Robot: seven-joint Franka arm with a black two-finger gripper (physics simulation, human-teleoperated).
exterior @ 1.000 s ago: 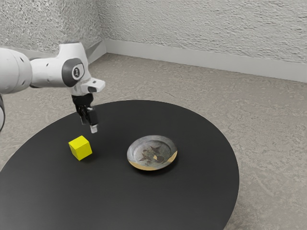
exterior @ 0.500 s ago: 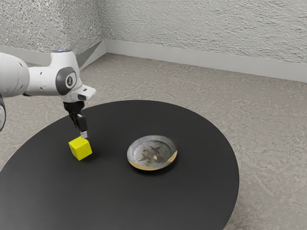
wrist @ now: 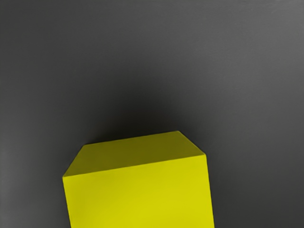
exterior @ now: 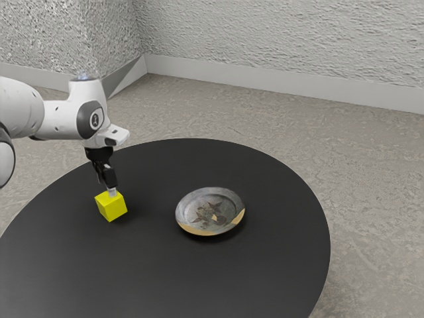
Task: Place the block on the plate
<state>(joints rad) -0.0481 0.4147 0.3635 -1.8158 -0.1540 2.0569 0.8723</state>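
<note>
Gripper (exterior: 110,191): lower than half a second ago, now at the top of the yellow block; a second ago it hung higher, more toward the plate.
Claw state: cannot tell how far it is open, nor whether it has hold of anything.
Block (exterior: 110,207): on the dark round table (exterior: 265,268), same spot as in both earlier exterior frames. The wrist view has it close under the hand, a little askew.
Plate (exterior: 209,211): unmoved, toward the exterior view's right from the block, apart from it, nothing on it.
Arm (exterior: 61,119): has come down and toward the exterior view's left.
Meaning for task: approach nearly finished, by the look of it; grasp probably the step in hand, carry and placing still to do.
Next move: likely settle around the block, close, lift straight up before crossing.
Risk: a shallow or crooked grip could twist the cube or let it slip.
</note>
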